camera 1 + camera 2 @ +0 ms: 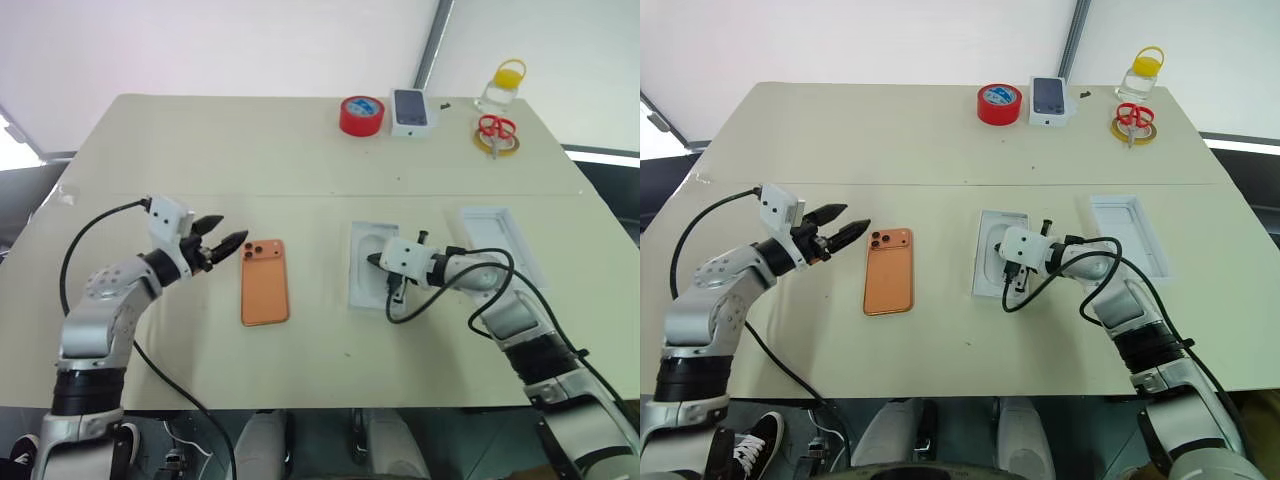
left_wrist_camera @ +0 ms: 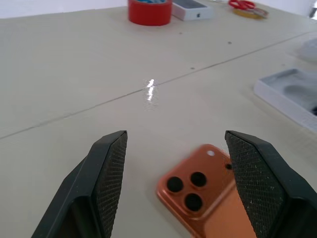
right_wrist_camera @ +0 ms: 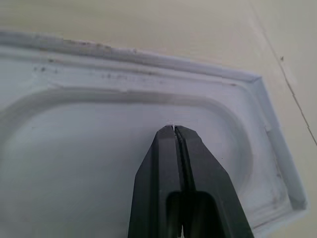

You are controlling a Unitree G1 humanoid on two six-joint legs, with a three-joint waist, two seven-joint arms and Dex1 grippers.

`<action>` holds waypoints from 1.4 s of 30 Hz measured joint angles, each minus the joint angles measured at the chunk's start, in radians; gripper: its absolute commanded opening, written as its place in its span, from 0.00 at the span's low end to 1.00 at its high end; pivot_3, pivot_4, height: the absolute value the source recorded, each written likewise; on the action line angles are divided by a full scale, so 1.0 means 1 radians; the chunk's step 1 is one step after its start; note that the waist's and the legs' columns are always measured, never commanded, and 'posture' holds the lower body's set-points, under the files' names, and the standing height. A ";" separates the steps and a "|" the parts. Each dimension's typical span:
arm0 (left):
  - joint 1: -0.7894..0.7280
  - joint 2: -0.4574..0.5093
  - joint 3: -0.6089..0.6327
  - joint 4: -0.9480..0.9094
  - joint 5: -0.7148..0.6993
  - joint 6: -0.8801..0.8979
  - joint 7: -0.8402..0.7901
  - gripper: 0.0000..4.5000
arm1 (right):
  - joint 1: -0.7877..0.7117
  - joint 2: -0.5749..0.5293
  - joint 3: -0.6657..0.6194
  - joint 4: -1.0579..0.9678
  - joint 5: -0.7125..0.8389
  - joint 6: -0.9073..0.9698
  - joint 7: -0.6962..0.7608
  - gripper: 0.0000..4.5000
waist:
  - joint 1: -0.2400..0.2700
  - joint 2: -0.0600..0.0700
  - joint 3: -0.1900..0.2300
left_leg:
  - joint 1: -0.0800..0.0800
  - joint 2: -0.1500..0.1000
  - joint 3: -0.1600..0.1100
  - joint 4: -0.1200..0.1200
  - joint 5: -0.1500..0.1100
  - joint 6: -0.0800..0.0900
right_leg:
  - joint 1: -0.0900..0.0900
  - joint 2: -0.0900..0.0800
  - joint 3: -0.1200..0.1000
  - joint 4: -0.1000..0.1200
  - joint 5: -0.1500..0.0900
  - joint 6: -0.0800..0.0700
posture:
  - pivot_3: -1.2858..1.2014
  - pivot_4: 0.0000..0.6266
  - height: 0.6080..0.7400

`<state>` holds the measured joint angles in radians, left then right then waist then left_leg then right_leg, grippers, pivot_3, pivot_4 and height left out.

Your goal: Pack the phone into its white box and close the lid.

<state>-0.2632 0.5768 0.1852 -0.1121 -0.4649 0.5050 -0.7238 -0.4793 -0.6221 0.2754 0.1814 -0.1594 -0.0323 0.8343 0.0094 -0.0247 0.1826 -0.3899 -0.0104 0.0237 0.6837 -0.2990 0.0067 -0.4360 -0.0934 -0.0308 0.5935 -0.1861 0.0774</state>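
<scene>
Here, on your left, the left claw (image 1: 222,243) hovers released just beside the camera end of the phone (image 1: 265,281), which lies flat, back up, on the table (image 1: 300,150). The left wrist view adds what the head views cannot: both fingers (image 2: 106,173) stand wide apart with the three lenses between them, no contact visible. Left forearm reaches low and roughly level, pointing toward the phone. Centre-right, the white box (image 1: 362,265) sits on the table; your right claw (image 1: 374,260) is over it. The right wrist view shows its jaws clenched together on nothing, tips above the recessed floor. Further right, the lid (image 1: 500,245) lies apart.
</scene>
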 measured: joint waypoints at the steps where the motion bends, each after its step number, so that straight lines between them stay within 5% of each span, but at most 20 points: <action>1: 0.021 0.014 0.000 -0.016 -0.007 0.011 -0.013 0.74 | 0.000 -0.010 0.003 -0.003 -0.010 -0.007 0.007 0.01 | -0.001 0.000 0.000 | 0.000 0.000 0.000 0.000 0.000 0.000 | 0.000 0.000 0.000 0.000 0.000 0.000 | 0.52 0.24 0.99; 11: 0.054 0.111 0.058 -0.048 -0.171 0.349 -0.002 0.74 | -0.006 0.057 -0.009 -0.013 0.011 0.026 0.005 0.01 | -0.005 0.000 0.000 | 0.002 0.004 -0.001 0.000 0.000 0.000 | 0.001 0.005 0.000 0.001 0.000 0.001 | 0.52 0.24 0.99; 18: 0.004 0.074 0.214 0.010 -0.347 0.725 0.144 0.74 | -0.175 0.190 -0.003 -0.030 0.025 0.093 -0.033 0.01 | -0.026 0.001 0.001 | 0.002 0.004 -0.002 -0.001 0.000 0.000 | 0.000 0.006 0.000 0.003 0.002 0.004 | 0.52 0.24 0.99; 22: -0.032 0.004 0.268 0.011 -0.407 0.874 0.230 0.74 | -0.209 0.250 0.114 -0.036 -0.003 0.140 0.031 0.01 | -0.021 0.000 0.001 | 0.002 0.004 -0.003 -0.001 0.001 -0.001 | 0.000 0.005 -0.001 0.004 0.002 0.004 | 0.52 0.24 0.99; 28: -0.055 -0.092 0.339 -0.033 -0.418 0.950 0.360 0.74 | -0.242 0.281 0.260 -0.006 -0.077 0.267 0.116 0.01 | -0.021 0.000 0.001 | 0.002 0.002 -0.004 -0.001 0.002 -0.004 | 0.001 0.003 -0.001 0.004 0.002 0.003 | 0.52 0.24 0.99; 42: -0.068 -0.253 0.353 -0.102 -0.399 1.022 0.504 0.74 | -0.286 0.359 0.276 0.145 -0.115 0.222 0.092 0.01 | -0.018 0.008 -0.011 | 0.017 -0.002 -0.004 -0.006 0.002 -0.004 | 0.014 0.000 -0.001 0.002 0.000 0.001 | 0.52 0.24 0.99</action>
<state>-0.3309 0.3242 0.5386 -0.2143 -0.8636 1.5267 -0.2196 -0.7653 -0.2628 0.5517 0.3262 -0.2744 0.1897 0.9266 -0.0086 -0.0166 0.1713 -0.3732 -0.0128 0.0198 0.6778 -0.2974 0.0027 -0.4218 -0.0933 -0.0316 0.5957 -0.1862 0.0779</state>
